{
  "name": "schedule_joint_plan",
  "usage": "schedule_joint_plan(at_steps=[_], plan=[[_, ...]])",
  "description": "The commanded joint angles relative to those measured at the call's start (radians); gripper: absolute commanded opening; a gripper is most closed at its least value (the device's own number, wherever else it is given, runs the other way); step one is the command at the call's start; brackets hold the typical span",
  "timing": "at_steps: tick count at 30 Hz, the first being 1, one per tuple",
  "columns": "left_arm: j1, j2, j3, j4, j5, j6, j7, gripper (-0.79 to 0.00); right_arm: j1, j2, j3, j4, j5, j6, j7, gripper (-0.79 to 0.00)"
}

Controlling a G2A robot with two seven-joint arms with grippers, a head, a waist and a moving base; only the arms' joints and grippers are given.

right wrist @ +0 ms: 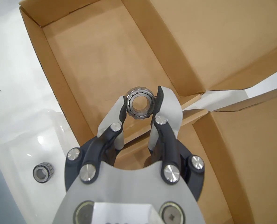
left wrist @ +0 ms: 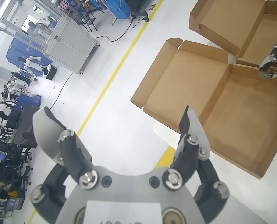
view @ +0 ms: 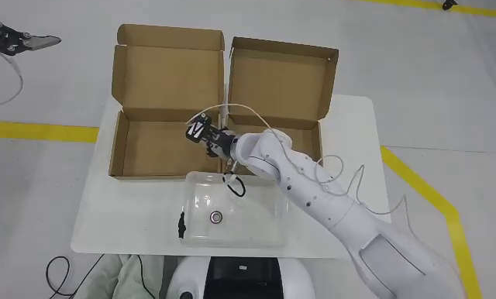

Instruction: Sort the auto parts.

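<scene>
My right gripper (right wrist: 140, 101) is shut on a steel roller bearing (right wrist: 139, 103) and holds it over the right end of the left cardboard box (view: 155, 148). From above, this gripper (view: 203, 133) sits over the inside of the box, near its right wall. The left wrist view shows it farther off, with the bearing (left wrist: 266, 73) in it. A second bearing (right wrist: 43, 172) lies in the clear plastic bin (view: 232, 179), where it is seen from above too (view: 216, 217). My left gripper (left wrist: 117, 120) is open and holds nothing, out over the floor, left of the table (view: 31, 42).
A second open cardboard box (view: 279, 74) stands right of the first, both with lids folded back. A small black part (view: 181, 225) lies at the bin's left side. The white table (view: 116, 214) has bare surface left of the bin.
</scene>
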Motion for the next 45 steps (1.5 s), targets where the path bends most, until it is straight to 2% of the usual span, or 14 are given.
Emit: schedule_joint_plan(at_steps=[1, 18, 34, 36, 38, 39, 42, 45], plan=[[0.0, 0.0, 0.0, 0.0, 0.0, 0.0, 0.0, 0.0, 0.012, -0.012, -0.013, 0.024, 0.004, 0.0, 0.006, -0.785], [0.0, 0.0, 0.0, 0.0, 0.0, 0.0, 0.0, 0.0, 0.103, -0.139, -0.122, 0.265, 0.054, -0.046, 0.023, -0.785], [0.0, 0.0, 0.0, 0.0, 0.0, 0.0, 0.0, 0.0, 0.159, -0.261, -0.184, 0.479, 0.041, -0.05, -0.021, -0.776], [0.0, 0.0, 0.0, 0.0, 0.0, 0.0, 0.0, 0.0, 0.164, -0.273, -0.187, 0.502, 0.035, -0.046, -0.031, -0.736], [0.0, 0.0, 0.0, 0.0, 0.0, 0.0, 0.0, 0.0, 0.17, -0.284, -0.188, 0.522, 0.026, -0.035, -0.049, -0.616], [0.0, 0.0, 0.0, 0.0, 0.0, 0.0, 0.0, 0.0, 0.172, -0.289, -0.188, 0.532, 0.021, -0.028, -0.059, -0.526], [0.0, 0.0, 0.0, 0.0, 0.0, 0.0, 0.0, 0.0, 0.177, -0.302, -0.187, 0.558, 0.015, -0.029, -0.074, -0.483], [0.0, 0.0, 0.0, 0.0, 0.0, 0.0, 0.0, 0.0, 0.181, -0.313, -0.185, 0.577, 0.011, -0.034, -0.084, -0.474]])
